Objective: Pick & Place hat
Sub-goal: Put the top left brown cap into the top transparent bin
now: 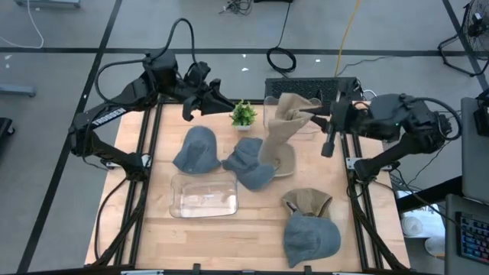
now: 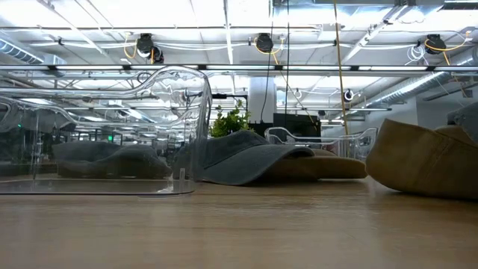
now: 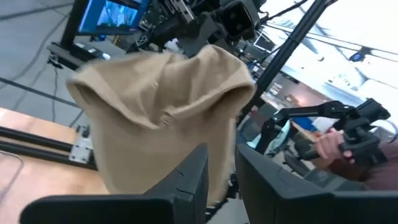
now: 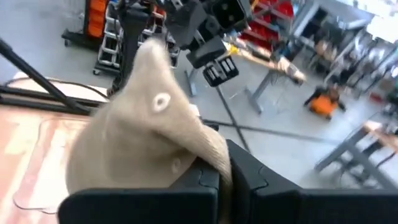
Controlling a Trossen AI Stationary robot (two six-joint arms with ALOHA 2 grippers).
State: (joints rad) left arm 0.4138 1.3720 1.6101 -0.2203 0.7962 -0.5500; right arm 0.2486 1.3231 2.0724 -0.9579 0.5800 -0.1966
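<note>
A tan hat (image 1: pixel 284 122) hangs at the far middle of the table, and my right gripper (image 1: pixel 307 114) is shut on it. In the right wrist view the hat (image 4: pixel 143 124) shows an eyelet. My left gripper (image 1: pixel 223 101) stands level to the hat's left, clear of it. Its fingers are a little open with nothing between them, and the hat (image 3: pixel 161 106) shows large in its wrist view. Two grey-blue hats (image 1: pixel 197 149) (image 1: pixel 248 162) lie mid-table. Near the front right, a third (image 1: pixel 309 238) lies against another tan hat (image 1: pixel 306 202). My right gripper pinches a fold of the tan hat's cloth (image 4: pixel 214 149) between its two fingers, coming nearly level from the table's right side. The hat hangs below and to the left of the fingers. Whether its lower end (image 1: pixel 276 159) touches the table cannot be told.
A clear tray (image 1: pixel 204 195) sits left of centre near the front, and a clear bin (image 1: pixel 269 114) stands at the far edge behind the hanging hat. A small green plant (image 1: pixel 244 114) stands between the two grippers. A person's hand (image 3: pixel 324 147) shows beyond the table.
</note>
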